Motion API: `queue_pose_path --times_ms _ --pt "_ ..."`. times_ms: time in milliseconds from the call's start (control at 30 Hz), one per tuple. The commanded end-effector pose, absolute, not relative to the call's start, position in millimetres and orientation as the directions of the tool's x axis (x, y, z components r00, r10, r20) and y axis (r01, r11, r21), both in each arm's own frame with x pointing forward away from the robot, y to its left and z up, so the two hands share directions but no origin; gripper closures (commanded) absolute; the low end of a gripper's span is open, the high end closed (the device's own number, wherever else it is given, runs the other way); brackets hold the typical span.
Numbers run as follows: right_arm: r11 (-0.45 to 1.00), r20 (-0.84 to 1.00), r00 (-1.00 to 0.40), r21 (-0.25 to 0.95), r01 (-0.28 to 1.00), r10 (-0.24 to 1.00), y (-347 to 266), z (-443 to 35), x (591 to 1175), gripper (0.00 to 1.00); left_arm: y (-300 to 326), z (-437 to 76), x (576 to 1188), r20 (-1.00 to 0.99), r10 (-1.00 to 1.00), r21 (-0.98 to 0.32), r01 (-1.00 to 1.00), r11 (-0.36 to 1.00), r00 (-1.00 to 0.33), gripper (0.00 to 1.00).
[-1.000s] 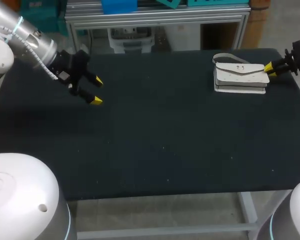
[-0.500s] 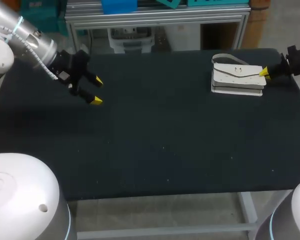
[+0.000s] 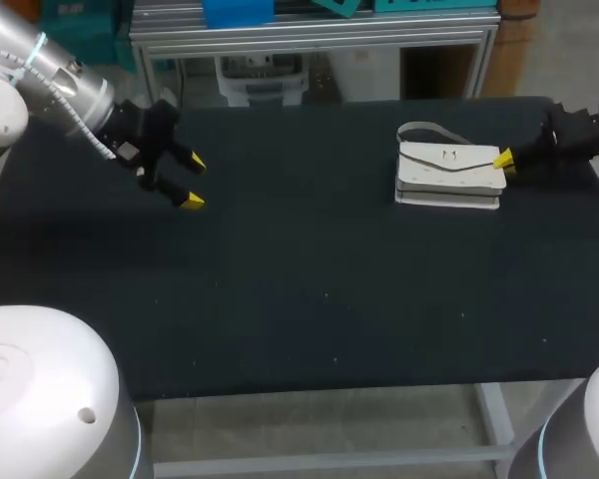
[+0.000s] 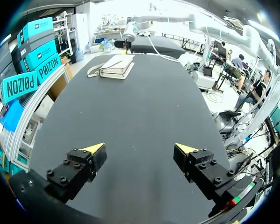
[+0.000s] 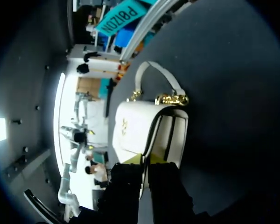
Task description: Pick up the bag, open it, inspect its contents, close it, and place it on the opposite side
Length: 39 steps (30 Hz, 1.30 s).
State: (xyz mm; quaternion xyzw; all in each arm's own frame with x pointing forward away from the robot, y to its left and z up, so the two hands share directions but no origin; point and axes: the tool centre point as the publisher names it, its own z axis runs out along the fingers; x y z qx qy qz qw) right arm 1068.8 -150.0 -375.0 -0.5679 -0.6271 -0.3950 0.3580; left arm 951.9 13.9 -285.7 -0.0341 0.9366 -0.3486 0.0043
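A white handbag (image 3: 447, 175) with a flap, a short strap and gold chain links lies flat on the black table (image 3: 329, 289), right of its middle. My right gripper (image 3: 503, 158) is at the bag's right end. In the right wrist view its fingers stand close together, pinching the edge of the bag's (image 5: 135, 126) flap between the yellow tips of the right gripper (image 5: 144, 159). My left gripper (image 3: 192, 180) hovers wide open over the table's left side with nothing between its fingers. From the left wrist the bag (image 4: 115, 66) shows far ahead of the left gripper (image 4: 140, 150).
An aluminium-frame shelf (image 3: 309, 40) stands behind the table's far edge. The bag is the only thing lying on the dark tabletop.
My right gripper closed on the bag's right end and moved left, and the bag slid with it towards the middle. The left arm has not moved.
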Motion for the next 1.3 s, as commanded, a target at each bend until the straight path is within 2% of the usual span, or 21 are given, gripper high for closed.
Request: queue_pose_path --times_ms 33,167,733,967,1300 --pt "0.27 0.904 -0.101 -0.017 0.963 0.416 -135.6 -374.3 1061.9 1.0 13.8 -286.6 951.6 0.013 -0.068 -0.656 -0.06 0.753 -0.998 0.0" --pt "0.265 0.908 -0.067 -0.05 0.963 0.414 -118.0 -370.7 1041.0 1.0 13.8 -286.6 951.6 0.013 -0.068 -0.656 -0.06 0.753 -0.998 0.0" --pt "0.265 0.908 -0.067 -0.05 0.963 0.414 -118.0 -370.7 1041.0 1.0 13.8 -286.6 951.6 0.013 -0.068 -0.656 -0.06 0.753 -0.998 0.0" --pt "0.409 0.942 -0.122 -0.017 0.912 0.311 -63.7 -380.9 1032.6 1.0 13.8 -286.6 951.6 0.013 -0.068 -0.656 -0.06 0.753 -0.998 0.0" --pt "0.531 0.937 -0.171 -0.018 0.847 0.305 -2.9 -377.1 1007.3 1.0 13.8 -286.6 951.6 0.013 -0.068 -0.656 -0.06 0.753 -0.998 0.0"
